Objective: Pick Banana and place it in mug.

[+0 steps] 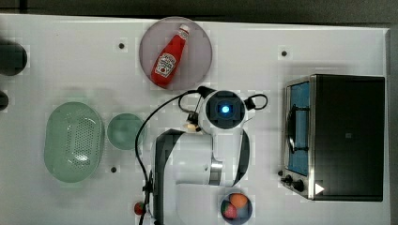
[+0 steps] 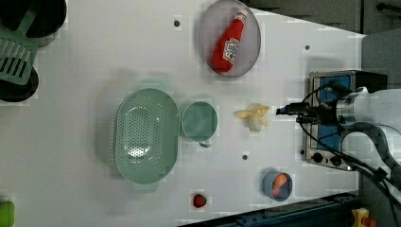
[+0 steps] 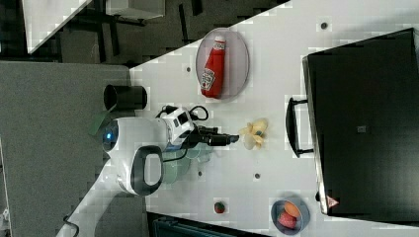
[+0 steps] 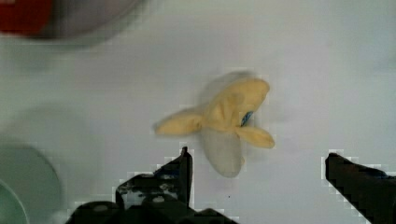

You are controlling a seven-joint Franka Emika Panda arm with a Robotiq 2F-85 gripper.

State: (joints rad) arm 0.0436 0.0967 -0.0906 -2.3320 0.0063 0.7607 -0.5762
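Observation:
The banana [image 2: 253, 117] is a small pale yellow fruit with its peel splayed open, lying on the white table [image 2: 94, 61] between the mug and the toaster oven. The wrist view has the banana [image 4: 224, 123] just ahead of my fingers. My gripper [image 4: 258, 157] is open, its two dark fingertips [image 4: 186, 161] spread wide with nothing between them. In the left view the gripper [image 2: 283, 111] hovers just right of the banana, apart from it. The pale teal mug [image 2: 199, 121] stands upright and empty to the banana's left in the left view, beside the colander; in the top view the mug [image 1: 124, 131] is a circle.
A green perforated colander [image 2: 146, 135] touches the mug's far side. A red ketchup bottle [image 2: 229, 42] lies on a grey plate [image 2: 250, 56]. A toaster oven [image 1: 347, 136] stands at the top view's right. A small bowl of fruit [image 2: 278, 185] and a red strawberry [image 2: 199, 200] sit near the table edge.

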